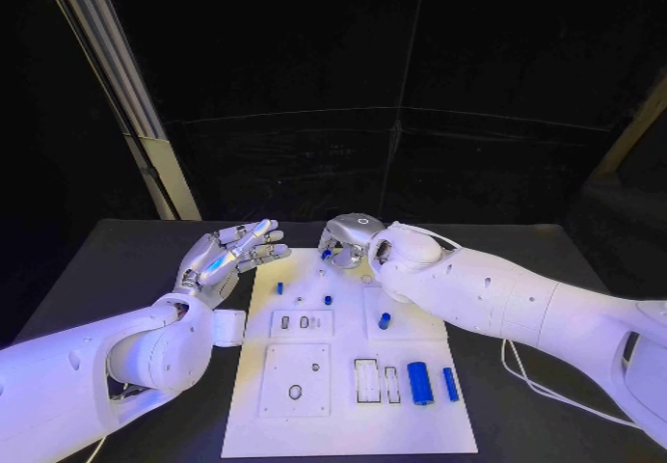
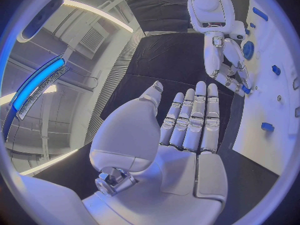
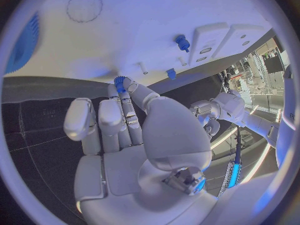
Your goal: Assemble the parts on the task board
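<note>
The white rectangular task board (image 1: 348, 424) on the black surface (image 1: 139, 260) carries two blue cylinders (image 1: 420, 383) lying lengthwise near its right edge. The right robot hand (image 1: 351, 241) pinches a small blue part (image 3: 119, 81) over the board's far end. The left robot hand (image 1: 229, 256) hovers empty beside the board, fingers spread.

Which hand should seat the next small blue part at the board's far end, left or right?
Right. The right hand already pinches a small blue part at its fingertips over the task board. The left hand is open, beside the board.

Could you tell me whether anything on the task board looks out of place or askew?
Nothing stands out. The task board lies flat, loose blue parts rest near its edge, the right hand pinches a small blue part, and the left hand hovers open.
</note>
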`<state>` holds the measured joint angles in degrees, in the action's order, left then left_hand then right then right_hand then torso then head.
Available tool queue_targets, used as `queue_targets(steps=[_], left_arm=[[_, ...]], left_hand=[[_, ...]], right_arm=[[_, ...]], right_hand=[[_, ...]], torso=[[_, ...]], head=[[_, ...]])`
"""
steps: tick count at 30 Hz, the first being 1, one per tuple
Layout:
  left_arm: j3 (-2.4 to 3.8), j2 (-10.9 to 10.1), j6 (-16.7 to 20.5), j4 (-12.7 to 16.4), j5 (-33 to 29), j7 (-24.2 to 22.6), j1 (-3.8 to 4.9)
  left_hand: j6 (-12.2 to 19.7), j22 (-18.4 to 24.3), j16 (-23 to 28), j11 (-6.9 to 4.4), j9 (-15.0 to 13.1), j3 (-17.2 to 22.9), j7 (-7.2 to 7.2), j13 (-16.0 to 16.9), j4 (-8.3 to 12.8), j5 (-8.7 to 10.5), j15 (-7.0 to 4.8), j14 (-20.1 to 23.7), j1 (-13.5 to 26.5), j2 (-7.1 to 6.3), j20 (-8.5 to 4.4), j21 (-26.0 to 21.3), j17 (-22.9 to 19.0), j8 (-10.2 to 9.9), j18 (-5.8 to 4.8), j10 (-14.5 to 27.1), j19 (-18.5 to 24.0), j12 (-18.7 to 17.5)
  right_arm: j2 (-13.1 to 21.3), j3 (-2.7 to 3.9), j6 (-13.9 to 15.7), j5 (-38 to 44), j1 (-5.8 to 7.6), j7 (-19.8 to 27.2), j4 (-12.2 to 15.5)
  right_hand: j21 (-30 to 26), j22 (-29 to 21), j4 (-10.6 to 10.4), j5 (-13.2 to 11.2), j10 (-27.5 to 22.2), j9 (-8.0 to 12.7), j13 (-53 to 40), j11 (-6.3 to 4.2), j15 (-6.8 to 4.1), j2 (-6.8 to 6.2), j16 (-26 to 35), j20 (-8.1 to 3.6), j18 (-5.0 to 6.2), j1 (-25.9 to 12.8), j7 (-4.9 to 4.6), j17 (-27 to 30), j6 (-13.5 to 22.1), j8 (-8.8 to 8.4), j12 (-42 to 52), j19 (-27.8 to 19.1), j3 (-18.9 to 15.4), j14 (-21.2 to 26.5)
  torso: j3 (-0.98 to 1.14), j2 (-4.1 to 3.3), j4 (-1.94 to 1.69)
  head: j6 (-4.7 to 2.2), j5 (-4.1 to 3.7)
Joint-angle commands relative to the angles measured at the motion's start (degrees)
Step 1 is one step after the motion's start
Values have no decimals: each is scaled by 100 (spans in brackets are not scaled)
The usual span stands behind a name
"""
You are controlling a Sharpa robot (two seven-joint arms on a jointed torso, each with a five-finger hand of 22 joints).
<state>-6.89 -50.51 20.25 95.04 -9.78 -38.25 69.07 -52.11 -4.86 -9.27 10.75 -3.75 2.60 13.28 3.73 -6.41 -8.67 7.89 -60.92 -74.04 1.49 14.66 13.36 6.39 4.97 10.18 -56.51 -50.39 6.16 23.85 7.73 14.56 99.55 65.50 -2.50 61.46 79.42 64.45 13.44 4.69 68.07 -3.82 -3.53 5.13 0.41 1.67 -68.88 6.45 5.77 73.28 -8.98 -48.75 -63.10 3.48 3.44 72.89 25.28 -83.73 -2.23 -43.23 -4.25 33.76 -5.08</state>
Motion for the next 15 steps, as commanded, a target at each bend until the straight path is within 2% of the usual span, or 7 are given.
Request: queue_targets(steps=[1, 7, 8, 10, 12, 14, 15], left_arm=[[5, 4, -102, 3, 11, -20, 12], [5, 4, -123, -2, 11, -5, 15], [5, 4, -126, -3, 11, -3, 15], [5, 3, -131, -5, 11, 2, 16], [5, 2, -136, -7, 11, 6, 18], [5, 0, -139, -9, 11, 9, 19], [5, -3, -140, -10, 11, 10, 20]], left_hand=[[2, 6, 27, 30, 6, 1, 92, -9, 24, 13, 38, -7, -9, 53, -1, -26, 7, -21, 37, 2, -24, -32], [5, 8, 29, 31, 6, 2, 92, -10, 27, 14, 38, -7, -9, 55, -1, -28, 8, -24, 37, 6, -24, -35], [5, 8, 30, 31, 6, 2, 93, -10, 27, 14, 38, -7, -9, 55, -1, -28, 8, -24, 37, 7, -24, -35], [8, 10, 33, 32, 6, 3, 93, -10, 30, 14, 39, -7, -8, 57, 0, -31, 8, -28, 37, 12, -24, -40], [8, 10, 33, 32, 6, 3, 93, -10, 30, 14, 39, -7, -8, 57, 0, -31, 8, -28, 37, 12, -24, -40], [14, 14, 40, 34, 7, 4, 94, -11, 34, 14, 41, -7, -5, 60, 1, -35, 8, -34, 36, 20, -25, -47], [14, 14, 40, 34, 7, 4, 94, -11, 34, 14, 41, -7, -5, 60, 1, -35, 8, -34, 36, 20, -25, -47]], right_arm=[[-29, 5, -63, 112, 18, -87, -21], [-58, 4, -105, 169, 18, -139, -67], [-61, 4, -93, 171, 18, -133, -75], [-67, 4, -42, 157, 19, -112, -92], [-71, 4, 34, 119, 19, -84, -105], [-67, 3, 139, 86, 19, -62, -98], [-60, 3, 198, 74, 19, -55, -85]], right_hand=[[16, -17, 4, -5, -30, -3, -5, 20, 5, -62, 10, 26, -32, 9, -24, 21, 28, 15, 14, -25, 37, 20], [-33, -128, -50, -24, -78, 2, -1, 29, 13, -142, 87, 33, -10, -26, -30, 161, 69, 8, 8, -109, 90, 60], [-65, -199, -66, -29, -102, 5, 0, 35, 18, -174, 129, 35, 5, -39, -34, 233, 91, 4, 5, -160, 100, 80], [-305, -697, -142, -61, -315, 25, 9, 67, 66, -319, 446, 60, 103, -126, -78, 717, 305, -5, 0, -516, 100, 234], [-689, -1396, -256, -117, -742, 29, 7, 156, 139, -558, 868, 120, 232, -238, -148, 1312, 730, -8, 4, -1023, -76, 445], [-1018, -1909, -393, -136, -1143, 24, -3, 189, 172, -711, 1269, 162, 333, -241, -135, 1859, 1191, 6, 21, -1385, -377, 640], [-1142, -2077, -492, -135, -1317, 37, -5, 225, 174, -768, 1413, 187, 349, -205, -108, 2055, 1566, -9, 26, -1485, -585, 694]], torso=[[-4, -2, -3], [-4, -5, 3], [-5, -6, 3], [-5, -7, 4], [-4, -7, 6], [-2, -8, 5], [-1, -7, 7]], head=[[9, -1], [14, 5], [11, 6], [7, 9], [3, 12], [2, 14], [-3, 14]])
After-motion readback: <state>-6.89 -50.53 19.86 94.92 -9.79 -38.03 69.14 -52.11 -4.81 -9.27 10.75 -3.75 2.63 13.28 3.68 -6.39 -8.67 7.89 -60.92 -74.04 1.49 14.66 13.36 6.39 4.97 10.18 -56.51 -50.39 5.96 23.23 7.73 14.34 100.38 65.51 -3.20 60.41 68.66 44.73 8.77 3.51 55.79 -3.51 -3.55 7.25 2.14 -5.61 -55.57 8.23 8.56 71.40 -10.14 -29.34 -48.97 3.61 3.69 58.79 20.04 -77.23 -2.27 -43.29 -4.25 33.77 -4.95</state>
